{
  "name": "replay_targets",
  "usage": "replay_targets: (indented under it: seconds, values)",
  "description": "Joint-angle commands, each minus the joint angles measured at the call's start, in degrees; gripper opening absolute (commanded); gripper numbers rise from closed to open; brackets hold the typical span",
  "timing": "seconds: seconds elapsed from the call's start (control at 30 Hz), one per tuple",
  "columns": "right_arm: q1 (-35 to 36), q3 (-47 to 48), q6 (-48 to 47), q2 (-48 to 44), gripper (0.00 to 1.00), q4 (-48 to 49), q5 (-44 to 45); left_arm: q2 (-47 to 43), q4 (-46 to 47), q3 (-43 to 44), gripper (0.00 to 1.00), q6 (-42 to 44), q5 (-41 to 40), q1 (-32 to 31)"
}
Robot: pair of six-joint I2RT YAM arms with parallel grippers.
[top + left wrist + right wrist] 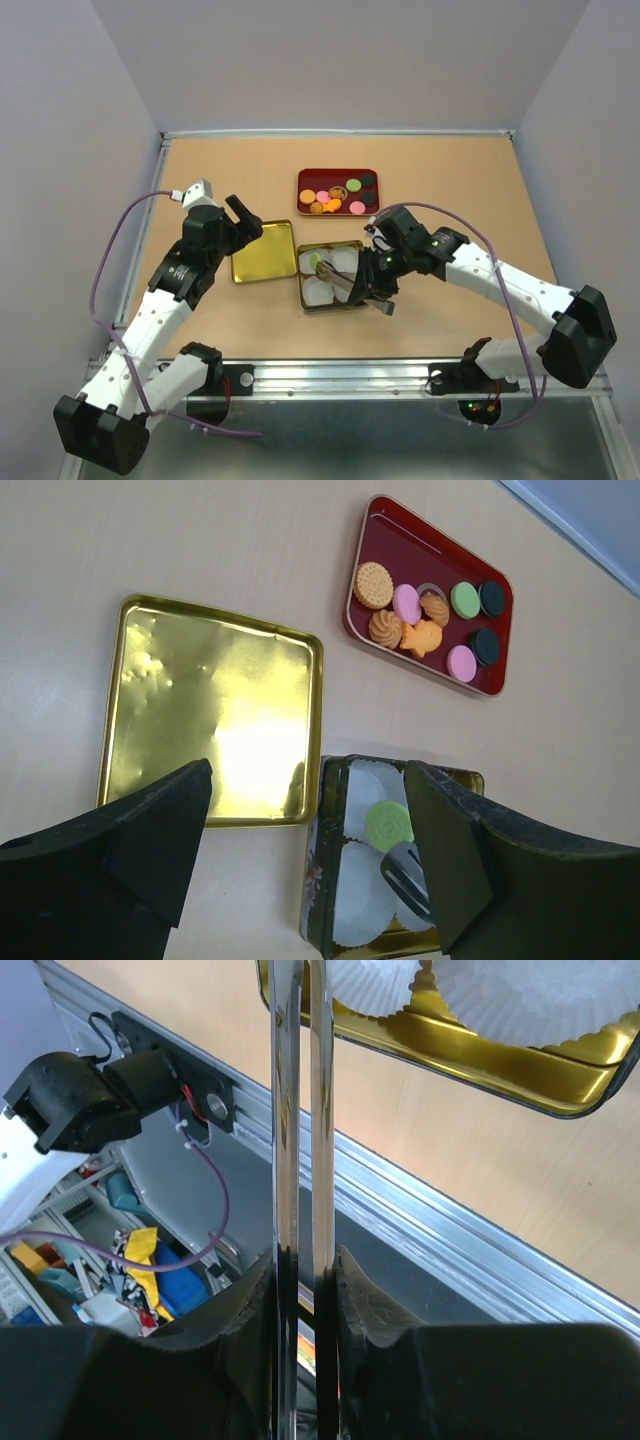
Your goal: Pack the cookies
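A green cookie [388,825] lies on a white paper cup [358,905] inside the open tin [316,880] near the middle of the table [200,170]. The right gripper [305,1265] is clenched on a pair of metal tongs [297,1110]. The tongs reach across the tin from its near right corner. Their tips sit just beside the green cookie, and the frames do not settle whether they touch it. More white paper cups fill the rest of the tin, and the right wrist view shows two frilled edges above the tin's gold rim.

The other cookies [420,610] remain in the red tray [405,540], which sits farther back on the table, apart from the tin. They are orange, pink, green and dark pieces spread across the tray, several of them touching. The gold lid [210,720] lies flat with its inside up, just left of the tin, the two meeting at a corner.

The left gripper [308,780] hangs released above the far edge of the lid. Its black fingers [150,850] are spread wide and hold nothing. The table's metal rail [430,1230] runs along the near edge below the tin
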Motion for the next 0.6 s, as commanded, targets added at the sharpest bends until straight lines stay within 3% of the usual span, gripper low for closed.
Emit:
replay_targets:
  seconds: [0.0, 0.57]
  values:
    - [0.26, 1.68, 1.09, -0.65, 0.0, 4.69, 0.68, -1.51, 0.51, -1.28, 0.89, -0.51, -0.5, 0.5]
    - [0.26, 0.1, 1.44, 3.66, 0.0, 6.62, 2.79, -1.77, 1.83, -2.86, 0.89, -0.69, 0.29, 0.5]
